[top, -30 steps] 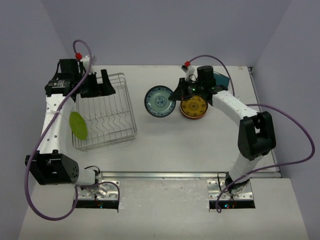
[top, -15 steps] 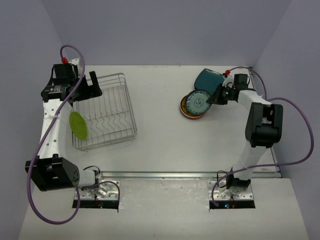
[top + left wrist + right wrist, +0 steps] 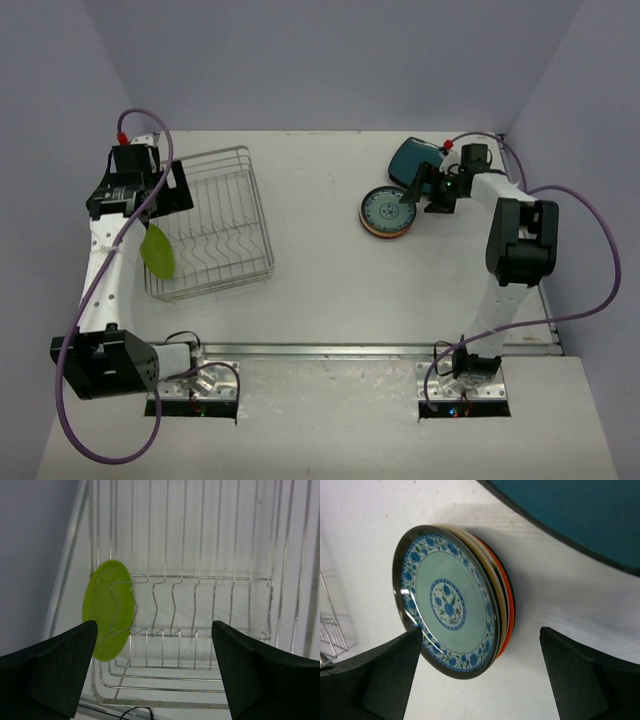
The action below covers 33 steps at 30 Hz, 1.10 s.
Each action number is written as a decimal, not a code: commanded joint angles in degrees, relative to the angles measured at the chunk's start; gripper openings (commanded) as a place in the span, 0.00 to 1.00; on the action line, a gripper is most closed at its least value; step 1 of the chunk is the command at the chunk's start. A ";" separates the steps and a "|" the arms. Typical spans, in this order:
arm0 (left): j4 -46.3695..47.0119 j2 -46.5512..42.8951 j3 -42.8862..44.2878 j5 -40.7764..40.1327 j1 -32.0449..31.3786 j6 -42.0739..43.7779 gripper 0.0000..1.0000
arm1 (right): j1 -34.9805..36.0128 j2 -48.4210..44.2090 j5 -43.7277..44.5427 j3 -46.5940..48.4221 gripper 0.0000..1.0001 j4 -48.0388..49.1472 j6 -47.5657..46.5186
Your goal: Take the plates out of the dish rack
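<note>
The silver wire dish rack (image 3: 228, 205) stands on the left of the table. One lime-green plate (image 3: 157, 250) stands on edge in its left slot (image 3: 107, 611). My left gripper (image 3: 170, 190) hovers open over the rack's far left part, and both fingers frame the green plate and divider wires from above (image 3: 155, 680). A blue-flowered plate (image 3: 447, 602) lies on top of a stack of plates (image 3: 387, 212) at the right. My right gripper (image 3: 420, 190) stands open just right of that stack with nothing between its fingers (image 3: 480, 680).
A dark teal plate (image 3: 412, 158) lies behind the stack, close to the right wrist (image 3: 570, 515). The stack's lower plates show cream and orange rims (image 3: 507, 605). A corner of the rack (image 3: 332, 630) shows at the left edge of the right wrist view.
My right gripper carried the blue-flowered plate right, laid it on the stack and opened. The left arm drew back along the rack toward the green plate.
</note>
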 commanded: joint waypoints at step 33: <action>0.61 10.32 -5.49 -10.52 5.54 5.61 0.32 | 9.71 -21.84 5.81 -16.55 0.99 9.97 -5.63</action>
